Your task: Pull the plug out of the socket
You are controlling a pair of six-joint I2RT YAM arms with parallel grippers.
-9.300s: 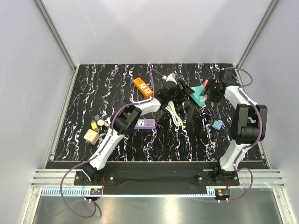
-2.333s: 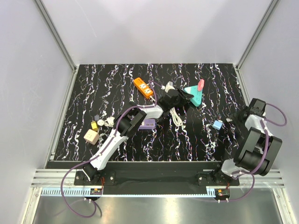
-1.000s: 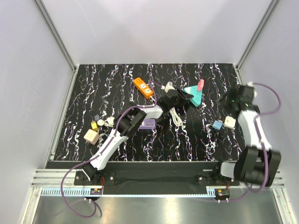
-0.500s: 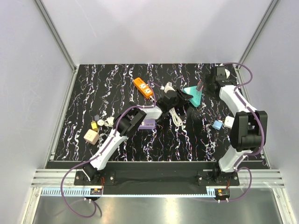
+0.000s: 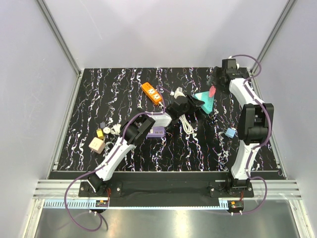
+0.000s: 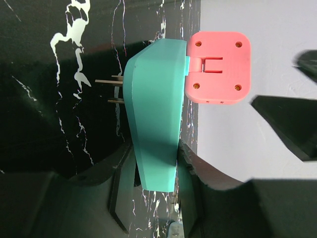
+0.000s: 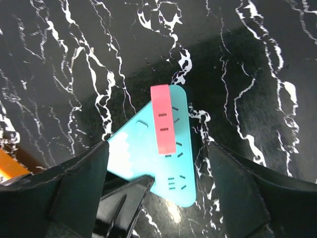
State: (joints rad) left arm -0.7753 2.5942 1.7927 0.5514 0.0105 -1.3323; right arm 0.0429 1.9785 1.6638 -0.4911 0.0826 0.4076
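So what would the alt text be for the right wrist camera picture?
Seen from above, a pink plug sits in a teal triangular socket over a black, white-veined table. The right gripper hovers open above them, one dark finger at each side of the frame.

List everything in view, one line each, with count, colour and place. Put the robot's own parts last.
socket: one, teal, triangular, far centre of the table
plug: one, pink, seated on the socket's face
power strip: one, orange, left of the socket
cable: one, white, coiled, on the near side of the socket
adapter: one, purple, centre, partly under the left arm
small block: one, blue, right side beside the right arm
cube: one, beige, left side
small pieces: about three, yellow, white and grey, just beyond the cube
table: one, black with white veins
left gripper: one, black, shut on the socket
right gripper: one, black, open above the plug
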